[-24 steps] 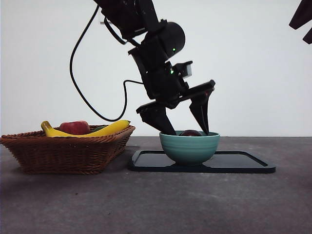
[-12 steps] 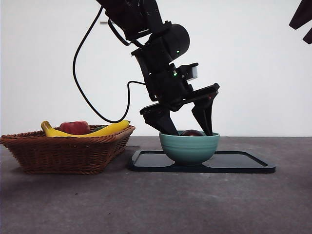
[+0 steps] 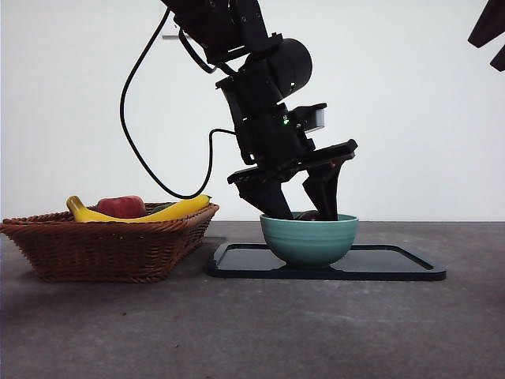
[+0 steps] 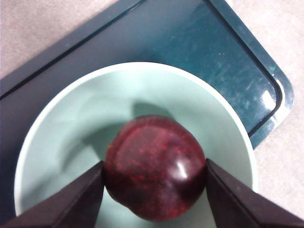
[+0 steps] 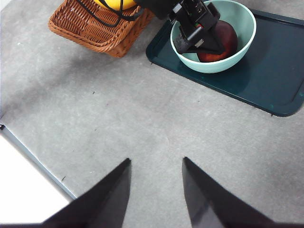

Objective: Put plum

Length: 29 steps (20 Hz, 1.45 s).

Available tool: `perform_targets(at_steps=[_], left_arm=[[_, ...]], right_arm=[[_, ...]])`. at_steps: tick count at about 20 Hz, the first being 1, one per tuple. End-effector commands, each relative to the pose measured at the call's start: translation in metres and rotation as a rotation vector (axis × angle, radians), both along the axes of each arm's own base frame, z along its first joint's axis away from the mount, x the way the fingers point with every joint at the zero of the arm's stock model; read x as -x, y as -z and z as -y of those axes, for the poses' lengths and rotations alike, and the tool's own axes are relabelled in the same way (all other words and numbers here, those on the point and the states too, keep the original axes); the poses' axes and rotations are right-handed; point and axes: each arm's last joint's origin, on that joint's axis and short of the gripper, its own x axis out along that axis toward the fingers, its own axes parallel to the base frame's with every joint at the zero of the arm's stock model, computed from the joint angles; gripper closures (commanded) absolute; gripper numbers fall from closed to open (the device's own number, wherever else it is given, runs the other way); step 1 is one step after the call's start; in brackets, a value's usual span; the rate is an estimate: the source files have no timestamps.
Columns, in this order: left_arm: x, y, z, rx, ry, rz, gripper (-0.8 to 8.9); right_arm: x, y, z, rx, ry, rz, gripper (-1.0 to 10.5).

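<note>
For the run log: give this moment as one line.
left gripper: in bowl, jaws at plum | right gripper: open, waiting | bowl on tray

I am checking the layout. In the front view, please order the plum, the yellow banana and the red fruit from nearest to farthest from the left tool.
1. The plum, in the teal bowl, between the left tool's jaws.
2. The yellow banana, in the wicker basket.
3. The red fruit, farther along the basket.
</note>
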Motion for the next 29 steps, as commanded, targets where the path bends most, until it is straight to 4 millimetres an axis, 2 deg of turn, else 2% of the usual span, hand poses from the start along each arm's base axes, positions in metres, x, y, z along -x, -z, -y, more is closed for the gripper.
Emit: perform_targets(at_steps=[1, 4, 6, 12, 17, 21, 25, 29], left_arm=[[-0.002, 0.001, 0.007, 0.004, 0.022, 0.015, 5.42], [-0.001, -0.017, 0.004, 0.035, 0.019, 0.052, 5.42], [0.001, -0.038, -0.001, 0.062, 0.014, 0.084, 5.42], [0.020, -0.120, -0.027, 0.172, -0.004, 0.220, 5.42], [0.053, -0.187, -0.072, 0.227, -0.042, 0.295, 5.36], [0.080, -0.227, -0.116, 0.242, -0.097, 0.330, 5.35], [0.094, -0.239, -0.157, 0.193, -0.173, 0.300, 5.35], [0.094, -0.224, -0.184, 0.144, -0.245, 0.261, 5.35]], right_arm=[[-0.001, -0.003, -0.001, -0.011, 0.001, 0.006, 7.7], [-0.001, -0.003, -0.001, -0.011, 0.001, 0.006, 7.7], [-0.001, -0.003, -0.001, -0.011, 0.001, 0.006, 7.7], [-0.001, -0.003, -0.001, -0.011, 0.001, 0.007, 7.7], [-0.001, -0.003, -0.001, -0.010, 0.000, 0.007, 7.7], [-0.001, -0.003, -0.001, -0.009, -0.001, 0.008, 7.7], [-0.001, -0.003, -0.001, -0.009, -0.001, 0.009, 7.7], [-0.001, -0.003, -0.001, -0.009, -0.001, 0.008, 7.7]])
